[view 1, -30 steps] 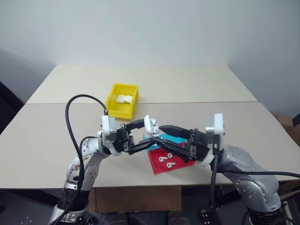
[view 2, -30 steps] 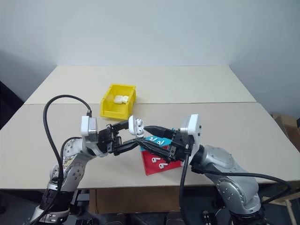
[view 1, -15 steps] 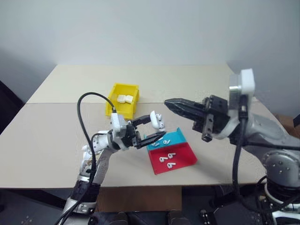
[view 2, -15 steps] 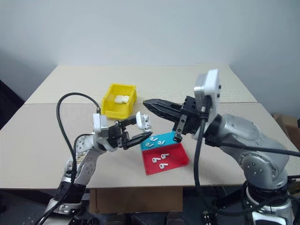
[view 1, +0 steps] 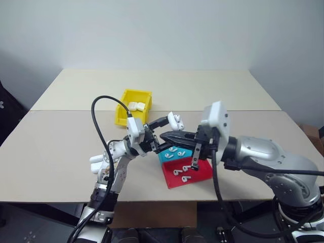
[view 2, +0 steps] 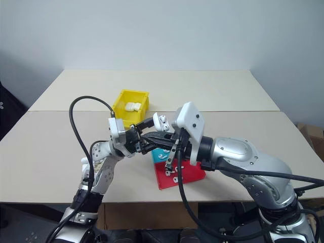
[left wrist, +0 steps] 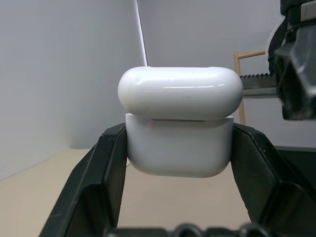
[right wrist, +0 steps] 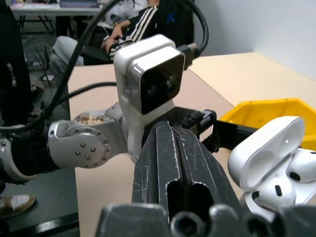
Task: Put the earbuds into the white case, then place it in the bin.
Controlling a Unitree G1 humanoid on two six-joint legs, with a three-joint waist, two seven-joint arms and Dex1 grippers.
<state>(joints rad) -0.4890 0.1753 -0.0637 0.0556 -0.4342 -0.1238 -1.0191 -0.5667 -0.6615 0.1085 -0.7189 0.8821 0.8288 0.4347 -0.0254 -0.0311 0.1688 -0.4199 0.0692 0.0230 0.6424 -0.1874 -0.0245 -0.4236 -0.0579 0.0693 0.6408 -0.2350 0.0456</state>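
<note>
Head views: the left gripper [view 1: 169, 132] pinches the white case [view 1: 174, 120] in the air above the beige table [view 1: 61, 147], its open lid tilted up and left. The right gripper [view 1: 165, 136], fingers pressed together, points left just below it.

Left wrist view: the case's long axis lies across the two fingers [left wrist: 106, 168].

Right wrist view: the earbuds [right wrist: 276, 190] sit in the case; the bin [right wrist: 266, 109] is behind.

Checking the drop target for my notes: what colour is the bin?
Yellow; the bin shows best in the left eye view.
</note>
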